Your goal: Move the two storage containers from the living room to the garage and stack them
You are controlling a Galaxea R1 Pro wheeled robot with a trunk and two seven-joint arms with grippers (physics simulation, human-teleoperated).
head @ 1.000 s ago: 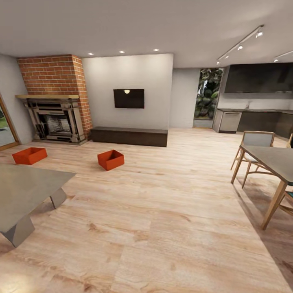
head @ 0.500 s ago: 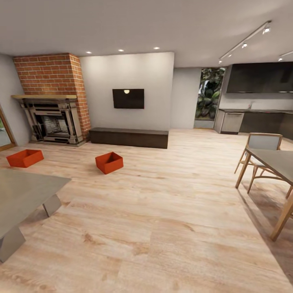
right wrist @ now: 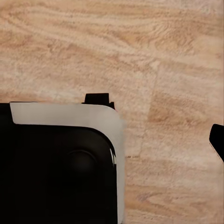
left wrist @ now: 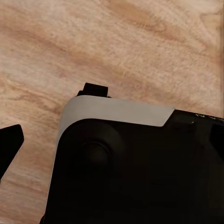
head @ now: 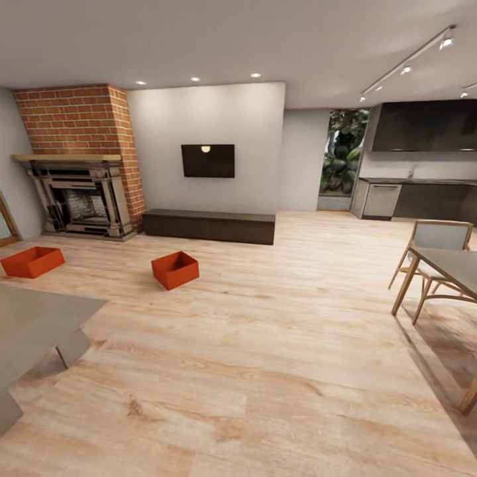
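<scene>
- Ahead, in the head view: two orange-red open rectangular storage containers on the light wood-plank floor (head: 278, 371) of the living room, well apart from each other.
- Nearer container (head: 175, 269) turned at an angle, in front of the long dark low bench (head: 209, 226) under the black wall TV (head: 208, 161).
- Farther-left container (head: 32, 262) close to the red brick fireplace (head: 78, 162), near that view's left edge.
- Also there: corner of a grey low table (head: 33, 324) at lower left, a grey-topped wooden dining table (head: 457, 268) with a wooden chair (head: 434, 255) at right, dark kitchen cabinets (head: 424, 165) beyond.
- From the left wrist view: wood planks (left wrist: 116, 51) below, a black and white curved robot body part (left wrist: 135, 163), and one dark finger tip (left wrist: 9, 144) at the edge; cannot tell whether those fingers are spread or closed.
- From the right wrist view: same plank floor (right wrist: 140, 51), a black and white body part (right wrist: 60, 163), one dark finger tip (right wrist: 217, 140) at the edge; cannot tell the fingers' state either.
- Both wrist cameras looking down at the floor beside the robot's own body.
</scene>
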